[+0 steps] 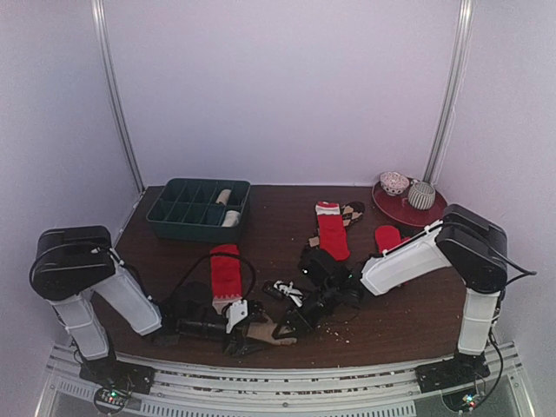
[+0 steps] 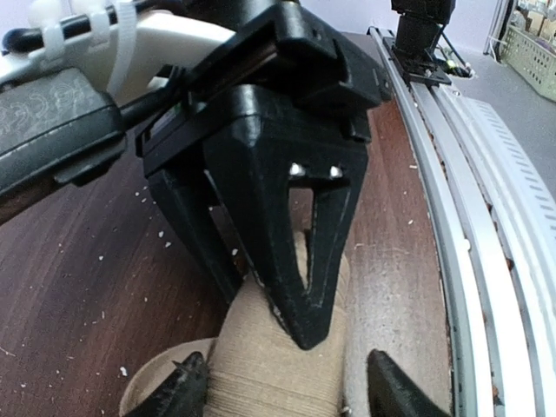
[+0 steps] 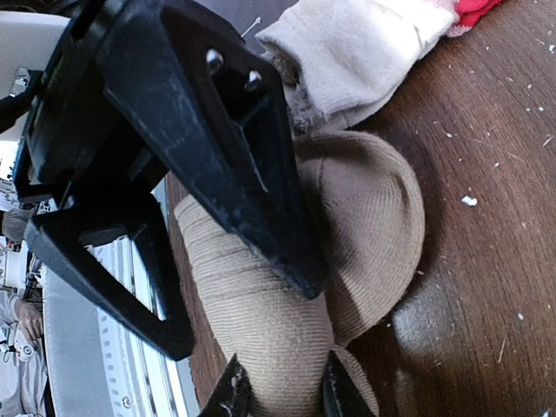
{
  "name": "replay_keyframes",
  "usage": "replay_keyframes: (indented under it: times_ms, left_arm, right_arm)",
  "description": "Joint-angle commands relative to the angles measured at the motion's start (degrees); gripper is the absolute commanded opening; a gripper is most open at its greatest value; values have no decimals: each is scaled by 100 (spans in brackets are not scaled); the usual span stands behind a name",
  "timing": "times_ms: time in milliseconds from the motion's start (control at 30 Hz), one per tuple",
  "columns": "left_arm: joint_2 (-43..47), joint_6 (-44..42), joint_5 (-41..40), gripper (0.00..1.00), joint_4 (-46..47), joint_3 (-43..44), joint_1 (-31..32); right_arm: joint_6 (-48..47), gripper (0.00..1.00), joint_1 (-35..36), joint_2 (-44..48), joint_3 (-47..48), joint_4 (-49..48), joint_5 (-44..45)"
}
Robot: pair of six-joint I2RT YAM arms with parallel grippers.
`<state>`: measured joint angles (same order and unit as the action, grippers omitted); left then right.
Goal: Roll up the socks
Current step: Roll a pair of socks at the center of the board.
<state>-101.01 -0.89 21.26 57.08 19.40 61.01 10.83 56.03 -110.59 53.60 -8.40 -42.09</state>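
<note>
A tan sock (image 1: 276,333) lies partly rolled near the table's front edge. My left gripper (image 1: 248,337) is open, and its fingertips stand on either side of the tan sock (image 2: 269,365) without squeezing it. My right gripper (image 1: 300,320) meets it from the other side and is shut on the tan sock (image 3: 287,347), pinching the roll at its fingertips. A red sock with a white end (image 1: 226,271) lies behind the left gripper. Another red sock (image 1: 332,233) and a brown diamond-patterned one (image 1: 353,211) lie further back, with a red piece (image 1: 387,236) at their right.
A dark green compartment tray (image 1: 198,208) stands at the back left and holds pale rolled items. A red plate (image 1: 408,208) with two small bowls sits at the back right. The metal rail (image 2: 469,217) runs just beyond the table's front edge. Crumbs dot the wood.
</note>
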Motion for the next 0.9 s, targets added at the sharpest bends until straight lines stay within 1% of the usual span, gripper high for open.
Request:
replay_keyframes:
  times_ms: [0,167,233,333,433,467,533,600,733,867]
  left_arm:
    - [-226,-90,41,55,230,156,16]
    - [-440,37,36,39,123,199,16]
    - [-527,112,48,25,163,168,16]
    - [-682,234,64,0,190,170,16]
    - [-801,379,72,0,192,195,16]
    - [-808,427,76,0,94,242,16]
    - [-806,615,-82,0,-239,369,11]
    - [-821,888,-255,0,-771,554,15]
    - [-924,1523,-389,0,-1608,738,16]
    - [-1208,2126,-287,0,-1720,620,-1]
  right_arm:
    - [-198,16,-125,-690,-494,2153,1054]
    - [-238,15,-176,-685,-500,2183,1044]
    - [-260,16,-175,-689,-499,2200,1044]
    - [-292,16,-175,-687,-490,2207,1044]
    - [-313,18,-181,-597,-460,2169,1040]
    - [-296,20,-180,-551,-447,2115,1045]
    - [-279,28,-178,-411,-406,2007,1113]
    - [-251,33,-179,-188,-431,1704,1217]
    - [-189,37,-176,622,-692,711,1657]
    - [-492,42,-145,1503,-1095,-174,2333]
